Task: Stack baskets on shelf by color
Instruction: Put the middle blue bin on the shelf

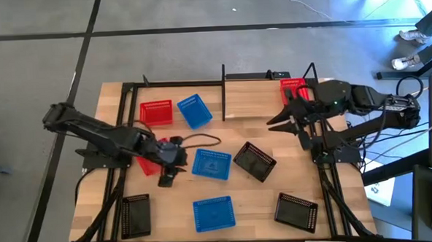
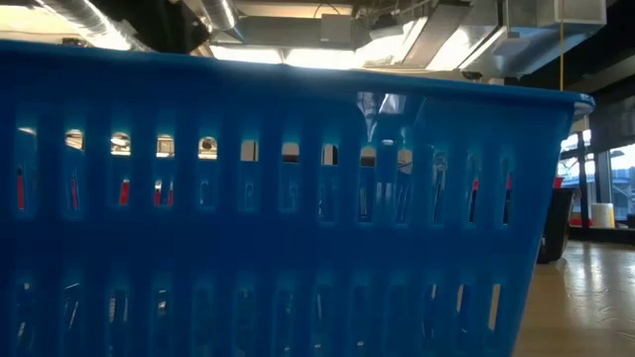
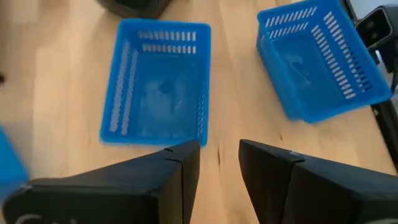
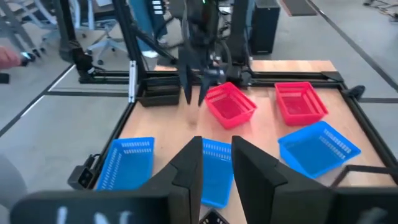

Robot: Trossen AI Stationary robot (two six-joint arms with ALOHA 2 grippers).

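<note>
- A blue perforated plastic basket fills the low view.
- Light wooden bench on grey floor; baskets scattered centre.
- Left hand, left of centre, slightly parted, empty.
- Right hand, right, slightly parted, empty.

A blue basket with slotted walls fills nearly the whole view, the wooden tabletop showing beside it.

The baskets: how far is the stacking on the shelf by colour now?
Barely begun. One red basket sits at the right end of the shelf; no stack shows. The left hand and right hand are open, empty. Eight other baskets lie single.
</note>
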